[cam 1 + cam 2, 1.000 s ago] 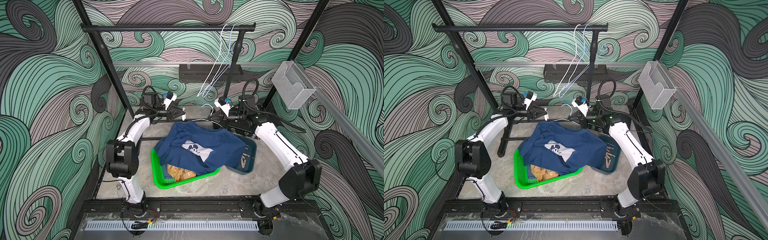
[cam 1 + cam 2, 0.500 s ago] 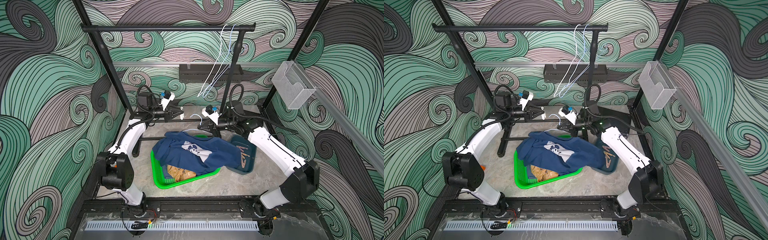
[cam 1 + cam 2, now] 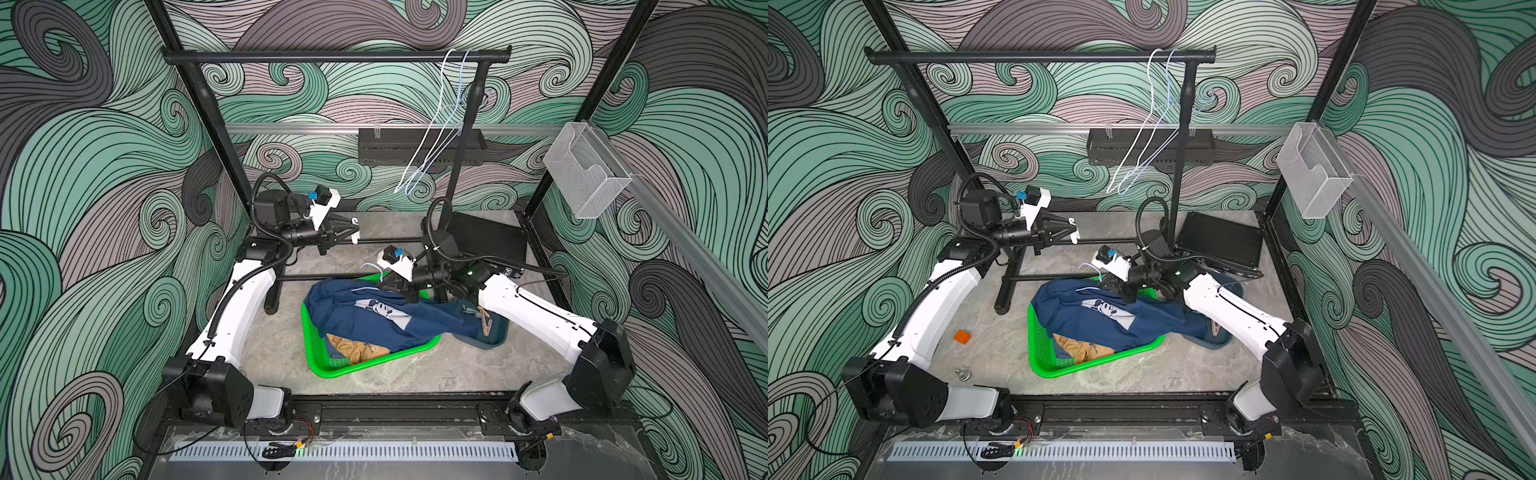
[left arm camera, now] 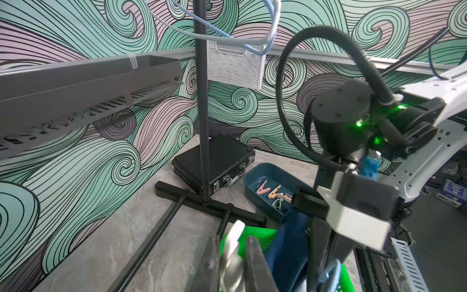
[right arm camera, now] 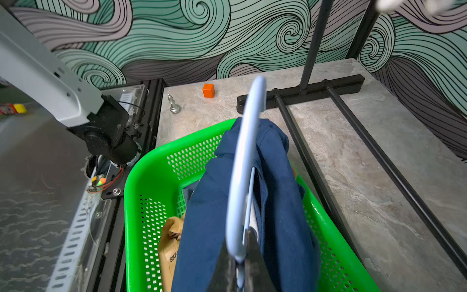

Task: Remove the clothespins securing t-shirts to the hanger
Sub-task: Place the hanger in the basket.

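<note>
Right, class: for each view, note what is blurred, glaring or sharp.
Right wrist view: the pale blue hanger is smeared and soft, close to the lens. Left wrist view: green lights flare on the right arm. Both top views: sharp, evenly lit.

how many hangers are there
3. A white hanger and a blue hanger hang on the rail; a third hanger, inside the navy shirt over the basket, is held by the right gripper. Others may be hidden.

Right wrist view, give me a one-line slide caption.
Right gripper shut on a light-blue hanger carrying the navy t-shirt over the green basket.
</note>
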Controlling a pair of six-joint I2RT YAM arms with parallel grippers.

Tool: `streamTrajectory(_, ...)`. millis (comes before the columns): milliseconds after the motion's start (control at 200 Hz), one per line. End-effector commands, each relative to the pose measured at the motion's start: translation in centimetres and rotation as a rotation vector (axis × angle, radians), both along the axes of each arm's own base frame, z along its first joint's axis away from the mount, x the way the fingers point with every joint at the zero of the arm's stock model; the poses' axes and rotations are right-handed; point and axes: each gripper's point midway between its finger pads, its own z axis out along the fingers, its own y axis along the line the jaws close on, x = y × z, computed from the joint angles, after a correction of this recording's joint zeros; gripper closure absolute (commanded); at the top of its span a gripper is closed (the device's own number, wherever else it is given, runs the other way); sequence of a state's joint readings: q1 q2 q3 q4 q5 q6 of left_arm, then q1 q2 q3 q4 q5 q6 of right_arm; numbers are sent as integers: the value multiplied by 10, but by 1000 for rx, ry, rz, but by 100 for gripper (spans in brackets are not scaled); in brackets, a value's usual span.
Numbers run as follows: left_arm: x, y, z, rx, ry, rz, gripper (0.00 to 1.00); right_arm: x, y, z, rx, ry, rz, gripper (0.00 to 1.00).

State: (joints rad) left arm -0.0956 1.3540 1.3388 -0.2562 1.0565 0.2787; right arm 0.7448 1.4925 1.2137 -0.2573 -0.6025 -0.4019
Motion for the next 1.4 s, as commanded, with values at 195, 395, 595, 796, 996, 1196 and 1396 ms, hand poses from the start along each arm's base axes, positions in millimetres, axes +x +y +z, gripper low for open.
streamTrajectory(195, -14, 5, -4, 9, 17, 24, 97, -22, -18, -31, -171, -90, -27, 84)
streamTrajectory(395, -23, 6, -5, 7, 17, 30, 97, -45, -22, -70, -318, -258, -4, 76)
streamTrajectory(595, -28, 7, -7, 4, 27, 35, 97, -60, -28, -84, -369, -278, 26, 52)
streamTrajectory(796, -35, 2, -11, -11, 41, -2, 96, -70, -36, -80, -383, -273, 39, 31)
streamTrajectory(996, -42, -10, -17, -7, 46, -24, 96, -77, -56, -67, -354, -300, -1, 5)
streamTrajectory(1196, -47, -45, -31, 27, 61, -71, 96, -60, -94, -29, -261, -340, -206, 1)
streamTrajectory(1396, -42, -111, -58, 63, 64, -91, 97, -19, -156, 28, -106, -390, -539, 1)
